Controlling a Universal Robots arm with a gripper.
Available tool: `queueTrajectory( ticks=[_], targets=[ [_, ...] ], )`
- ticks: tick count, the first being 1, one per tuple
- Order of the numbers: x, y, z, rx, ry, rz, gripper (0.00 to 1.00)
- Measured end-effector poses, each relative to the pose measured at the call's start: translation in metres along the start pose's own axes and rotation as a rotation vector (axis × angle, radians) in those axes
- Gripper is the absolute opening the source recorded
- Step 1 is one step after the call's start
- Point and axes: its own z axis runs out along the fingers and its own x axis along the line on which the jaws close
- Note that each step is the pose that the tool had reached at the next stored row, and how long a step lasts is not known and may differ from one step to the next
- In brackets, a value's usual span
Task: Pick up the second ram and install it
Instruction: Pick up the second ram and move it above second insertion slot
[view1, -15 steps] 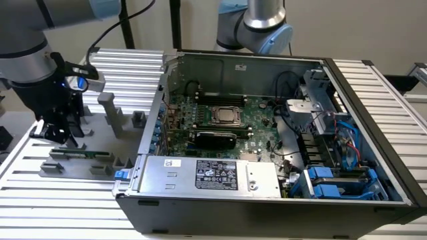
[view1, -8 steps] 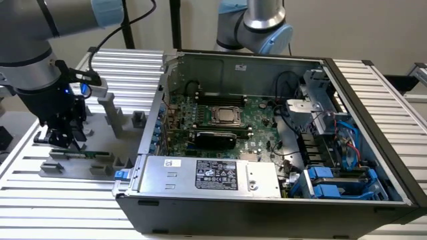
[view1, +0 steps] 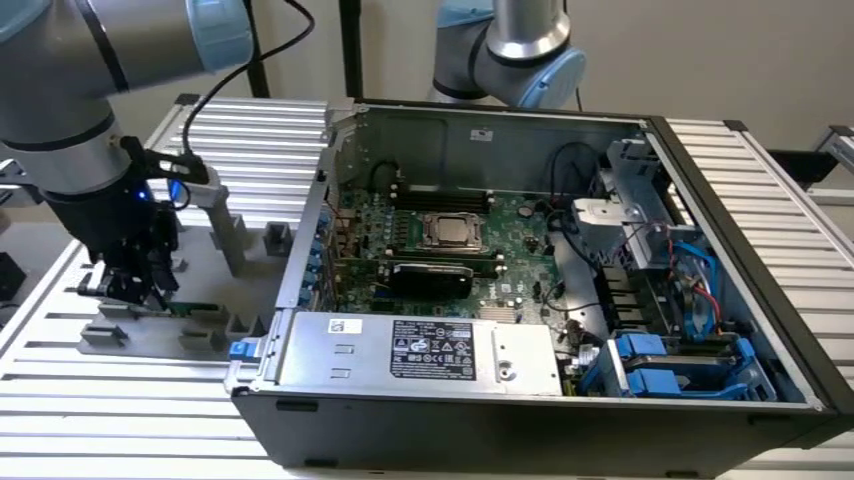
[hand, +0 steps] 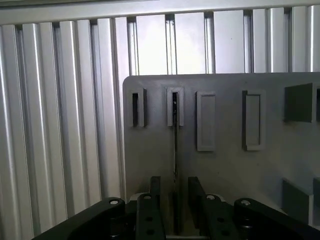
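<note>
The computer case (view1: 481, 125) lay open, its memory slots in dark rows beside the processor. Over the grey fixture plate (hand: 225, 170) your hand (hand: 175, 190) hung spread, fingers (hand: 154, 197) flanking, not touching, the second ram (hand: 175, 145), on edge in its holder: pickup not done, install all left. Edge-on, its chips were hidden from you.

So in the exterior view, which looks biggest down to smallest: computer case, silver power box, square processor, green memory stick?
1. computer case
2. silver power box
3. square processor
4. green memory stick, partly hidden, so less sure
</note>
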Motion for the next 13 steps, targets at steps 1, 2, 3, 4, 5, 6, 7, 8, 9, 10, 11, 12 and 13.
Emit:
queueTrajectory(
  ticks=[1, 2, 3, 4, 5, 6, 7, 8, 9, 10, 11, 12, 13],
  targets=[
    [-0.0001, 0.0000, 0.0015, -0.0002, 0.0001, 0.000, 1.00],
    [-0.0002, 0.0000, 0.0028, -0.0002, 0.0001, 0.000, 1.00],
    [-0.0004, -0.0001, 0.0040, -0.0002, 0.0001, -0.001, 1.00],
    [-0.0007, 0.0000, 0.0050, -0.0003, 0.0001, -0.001, 1.00],
    [-0.0014, 0.0001, 0.0056, -0.0004, 0.0002, 0.000, 1.00],
    [-0.0022, 0.0002, 0.0062, -0.0004, 0.0002, 0.000, 1.00],
    [-0.0032, 0.0003, 0.0067, -0.0004, 0.0002, 0.000, 1.00],
    [-0.0042, 0.0004, 0.0072, -0.0002, 0.0000, 0.000, 1.00],
    [-0.0049, 0.0005, 0.0078, -0.0002, 0.0000, -0.001, 1.00],
    [-0.0051, 0.0005, 0.0083, -0.0002, 0.0000, -0.001, 1.00],
    [-0.0051, 0.0005, 0.0083, -0.0007, 0.0010, -0.001, 1.00],
    [-0.0051, 0.0005, 0.0084, -0.0004, 0.0036, -0.001, 1.00],
    [-0.0051, 0.0005, 0.0085, -0.0006, 0.0047, -0.001, 1.00]
  ],
)
